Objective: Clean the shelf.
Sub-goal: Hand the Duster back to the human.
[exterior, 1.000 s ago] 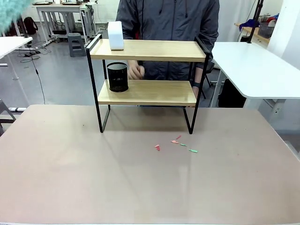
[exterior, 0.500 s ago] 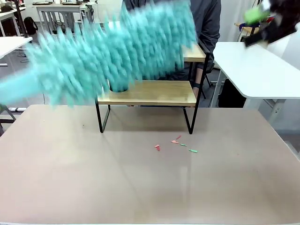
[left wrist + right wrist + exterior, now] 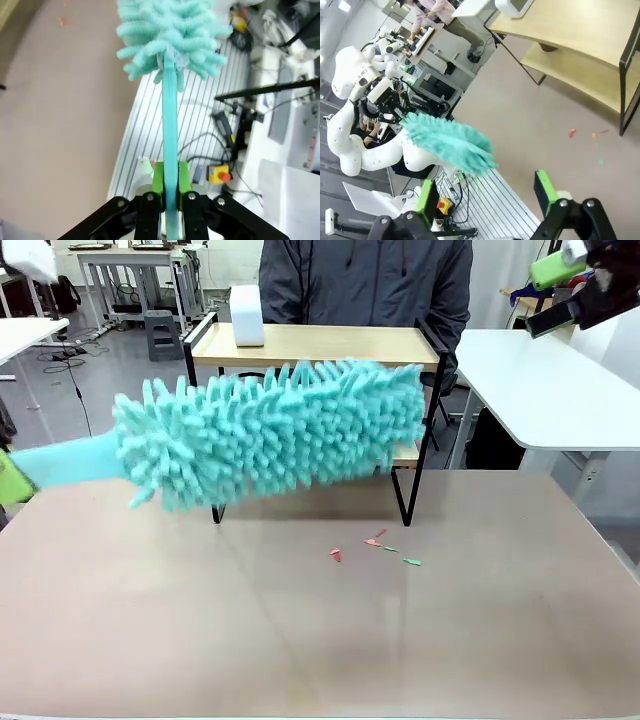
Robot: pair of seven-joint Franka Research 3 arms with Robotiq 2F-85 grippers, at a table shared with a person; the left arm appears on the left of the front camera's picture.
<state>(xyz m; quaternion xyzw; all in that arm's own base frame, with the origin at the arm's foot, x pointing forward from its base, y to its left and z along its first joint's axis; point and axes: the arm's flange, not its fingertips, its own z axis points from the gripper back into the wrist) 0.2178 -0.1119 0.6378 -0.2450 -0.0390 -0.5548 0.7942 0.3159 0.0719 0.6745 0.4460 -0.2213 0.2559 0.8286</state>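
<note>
The shelf [image 3: 330, 344] stands at the far side of the table, two light wooden boards in a black frame. A fluffy teal duster [image 3: 270, 430] hangs level in front of it and hides most of the lower board. My left gripper [image 3: 170, 182] is shut on the duster's teal handle [image 3: 170, 130]; one of its green pads [image 3: 9, 480] shows at the left edge of the front view. My right gripper [image 3: 565, 285] hovers high at the upper right, open and holding nothing. The right wrist view looks down on the shelf [image 3: 580, 30] and the duster [image 3: 450, 142] from the right gripper [image 3: 486, 195].
A white box [image 3: 246, 315] sits on the top board's left end. Small red and green scraps [image 3: 375, 545] lie on the table [image 3: 320, 640] in front of the shelf. A person [image 3: 365, 280] stands behind it. A white table [image 3: 540, 380] is at the right.
The duster swung in from the upper left, swept across the shelf front and now hangs lower and steadier. My right gripper came into view at the upper right.
</note>
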